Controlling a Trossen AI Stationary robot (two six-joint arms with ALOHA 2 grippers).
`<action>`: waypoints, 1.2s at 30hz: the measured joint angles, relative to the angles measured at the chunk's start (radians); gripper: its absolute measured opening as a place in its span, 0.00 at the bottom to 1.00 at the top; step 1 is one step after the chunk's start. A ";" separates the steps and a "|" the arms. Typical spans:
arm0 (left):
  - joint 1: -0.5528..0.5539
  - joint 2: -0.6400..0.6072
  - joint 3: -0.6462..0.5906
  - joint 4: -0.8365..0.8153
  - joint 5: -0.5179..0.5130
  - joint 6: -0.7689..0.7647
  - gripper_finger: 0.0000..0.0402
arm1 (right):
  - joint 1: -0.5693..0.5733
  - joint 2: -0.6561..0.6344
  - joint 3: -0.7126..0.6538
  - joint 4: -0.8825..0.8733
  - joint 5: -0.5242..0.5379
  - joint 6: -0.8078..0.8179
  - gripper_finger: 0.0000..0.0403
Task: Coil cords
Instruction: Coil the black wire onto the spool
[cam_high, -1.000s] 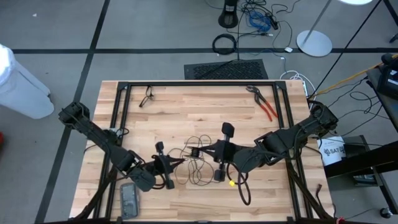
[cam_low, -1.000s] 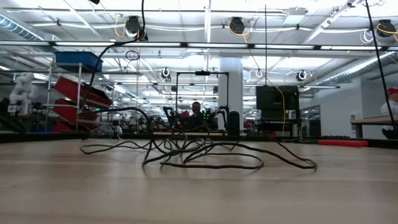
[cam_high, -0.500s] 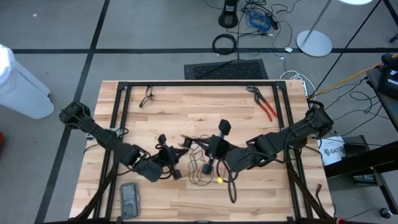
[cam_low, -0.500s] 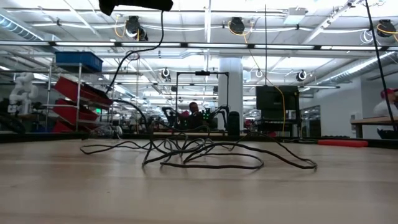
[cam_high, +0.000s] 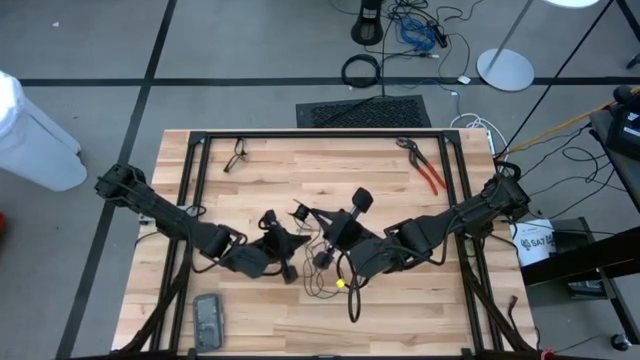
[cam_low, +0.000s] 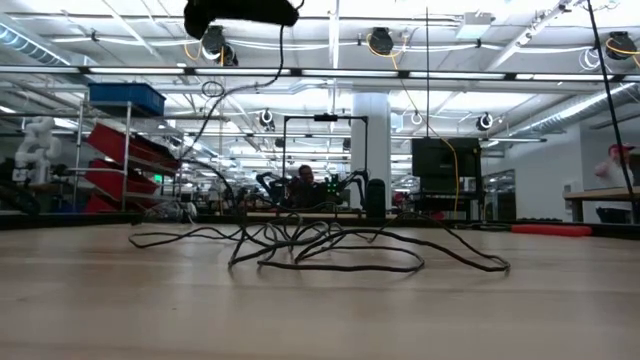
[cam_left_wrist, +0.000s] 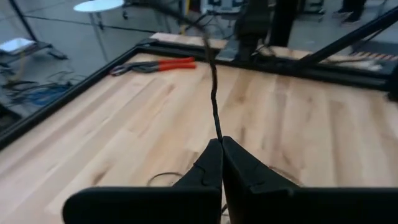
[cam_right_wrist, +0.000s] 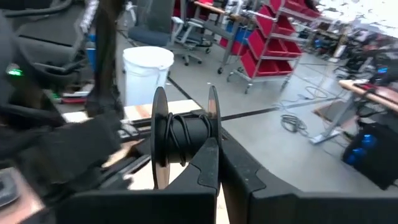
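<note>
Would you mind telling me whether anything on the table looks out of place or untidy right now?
Yes: the cord sprawls in loose, tangled loops at mid-table rather than a neat coil. The left claw is shut on one strand; the right claw is shut on a small spool wound with black cord.

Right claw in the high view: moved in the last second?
Yes. The right claw has shifted toward the table's far edge, carrying the cord spool.
</note>
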 joint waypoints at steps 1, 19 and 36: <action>-0.001 0.000 0.000 0.012 0.008 0.000 0.00 | 0.000 0.000 0.000 0.000 0.011 -0.002 0.00; -0.003 0.000 0.007 0.189 0.201 0.140 0.00 | -0.039 0.021 0.000 -0.053 0.059 0.005 0.00; -0.045 -0.014 0.171 -0.061 0.302 0.296 0.00 | -0.051 0.032 0.000 -0.154 -0.081 0.002 0.00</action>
